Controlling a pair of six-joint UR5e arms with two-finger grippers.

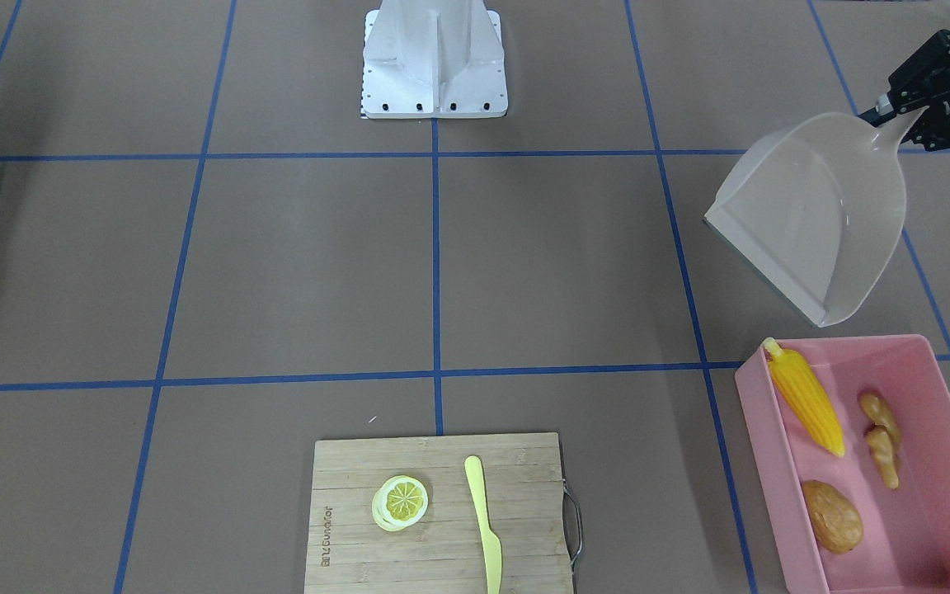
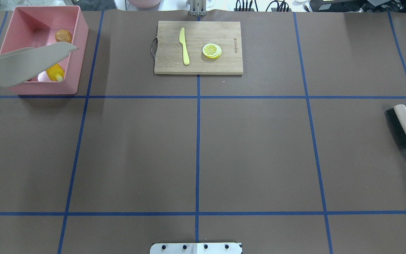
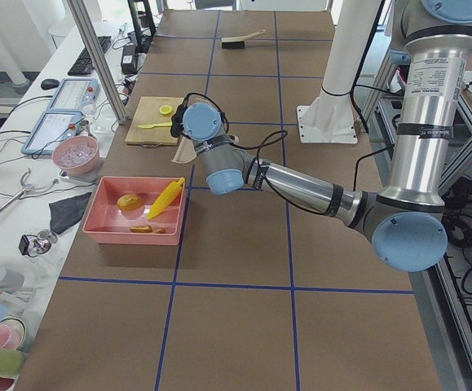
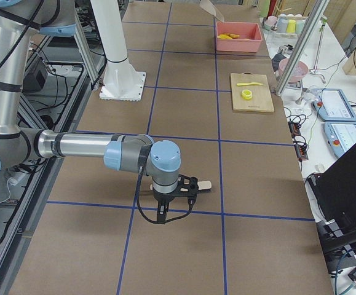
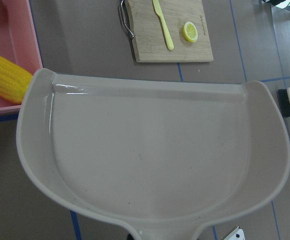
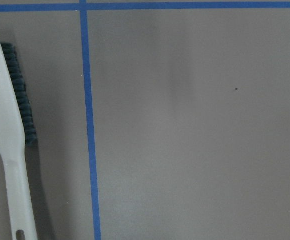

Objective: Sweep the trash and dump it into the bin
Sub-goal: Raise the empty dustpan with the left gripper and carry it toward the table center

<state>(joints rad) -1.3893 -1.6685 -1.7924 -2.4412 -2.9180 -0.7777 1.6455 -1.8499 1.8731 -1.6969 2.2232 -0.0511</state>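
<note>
The trash lies inside the pink bin (image 1: pixel 924 528): a yellow corn cob (image 1: pixel 809 404), a brown potato (image 1: pixel 832 516) and a tan ginger root (image 1: pixel 881 437). My left gripper (image 1: pixel 895 103) is shut on the handle of the beige dustpan (image 1: pixel 821 214). It holds the dustpan tilted and empty in the air beside the bin. In the overhead view the dustpan (image 2: pixel 26 63) covers part of the bin (image 2: pixel 44 21) and hides the ginger. My right gripper (image 4: pixel 171 198) shows only in the exterior right view, next to the brush (image 2: pixel 405 127). It is open.
A wooden cutting board (image 1: pixel 442 528) with a lemon slice (image 1: pixel 400 501) and a yellow knife (image 1: pixel 485 524) lies at the table's far edge. A white post (image 1: pixel 434 58) stands at the near edge. The brush also shows in the right wrist view (image 6: pixel 4 135).
</note>
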